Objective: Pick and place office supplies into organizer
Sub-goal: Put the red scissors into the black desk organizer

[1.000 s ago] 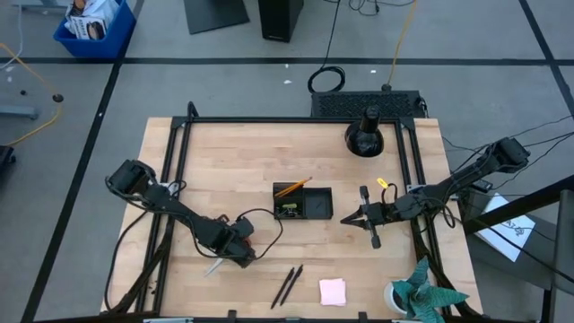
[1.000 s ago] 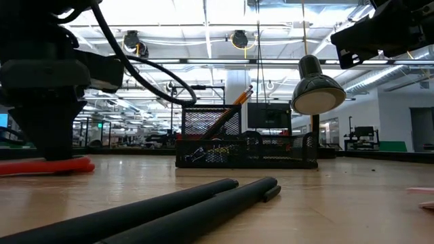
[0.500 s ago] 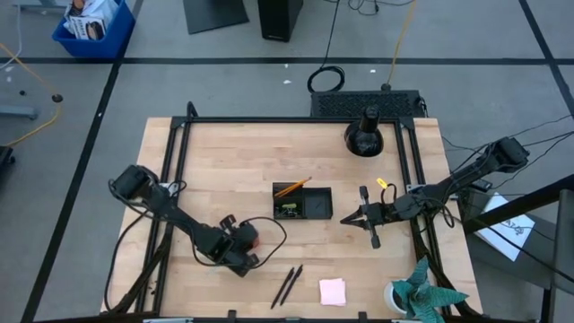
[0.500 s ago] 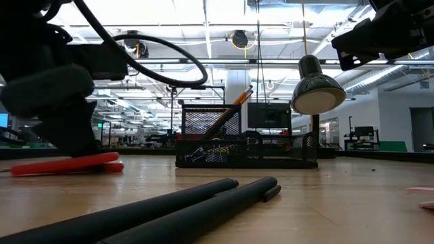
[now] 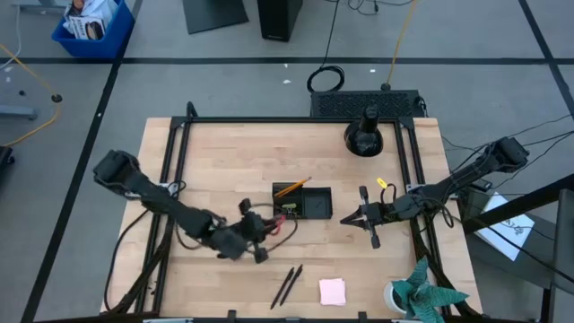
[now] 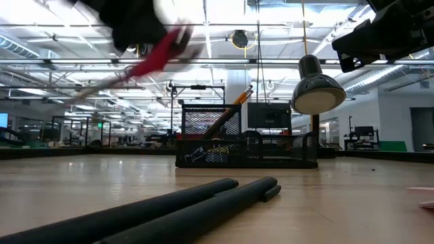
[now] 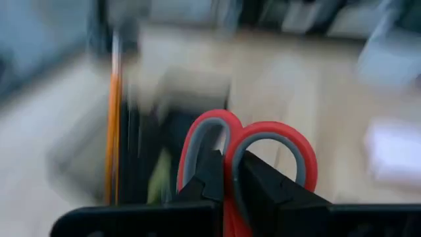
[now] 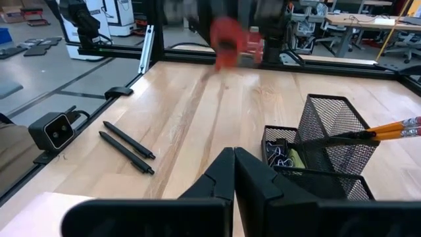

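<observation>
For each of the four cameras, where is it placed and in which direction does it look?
High view: above, looking straight down on the table; both arms show.
Low view: table height, looking level past two black pens to the organizer; the left arm lifts the scissors.
Left wrist view: on the left arm; left end effector shut on the scissors.
Right wrist view: on the right arm; right end effector shut, facing the organizer.
Low and right wrist views share the pens and organizer.

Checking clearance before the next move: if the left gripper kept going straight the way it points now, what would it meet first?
Probably the organizer: the left gripper, holding the scissors, points toward it, though depth is unclear.
</observation>
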You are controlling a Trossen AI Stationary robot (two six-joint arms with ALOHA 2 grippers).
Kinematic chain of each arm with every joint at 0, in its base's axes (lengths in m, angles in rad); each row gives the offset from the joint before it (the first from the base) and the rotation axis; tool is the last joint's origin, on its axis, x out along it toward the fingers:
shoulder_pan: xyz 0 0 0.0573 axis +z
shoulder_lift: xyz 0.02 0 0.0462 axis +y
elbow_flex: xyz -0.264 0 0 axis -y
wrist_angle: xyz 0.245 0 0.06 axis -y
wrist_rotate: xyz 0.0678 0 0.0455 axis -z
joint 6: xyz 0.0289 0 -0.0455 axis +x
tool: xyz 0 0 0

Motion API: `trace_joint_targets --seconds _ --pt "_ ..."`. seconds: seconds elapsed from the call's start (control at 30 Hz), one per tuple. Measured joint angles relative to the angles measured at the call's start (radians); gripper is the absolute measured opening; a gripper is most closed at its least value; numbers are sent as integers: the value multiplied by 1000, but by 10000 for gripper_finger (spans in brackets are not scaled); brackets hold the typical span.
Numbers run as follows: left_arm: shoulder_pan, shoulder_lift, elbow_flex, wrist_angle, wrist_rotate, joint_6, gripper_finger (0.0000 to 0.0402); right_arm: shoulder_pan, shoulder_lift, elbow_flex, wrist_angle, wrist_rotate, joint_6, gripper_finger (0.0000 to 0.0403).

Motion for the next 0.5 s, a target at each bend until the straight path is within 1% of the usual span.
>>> trace_joint_targets --seconds 0.07,0.1,0.17,0.27,0.33,0.37,0.5 --pt "29 -49 -1 148 2 209 33 0 0 0 1 0 -1 0" --pt "49 -65 -1 235 20 308 34 0 0 0 1 0 -1 0" --pt "91 -86 0 381 86 476 35 0 0 0 0 0 -3 0" --pt "148 -129 -1 502 207 671 35 0 0 0 -1 0 -4 0" --pt "199 -147 0 547 301 728 36 0 0 0 -1 0 -4 0" --pt "230 -149 0 565 342 732 36 0 0 0 -1 0 -4 0" --pt "365 -130 0 616 544 672 36 0 0 0 -3 0 -5 0"
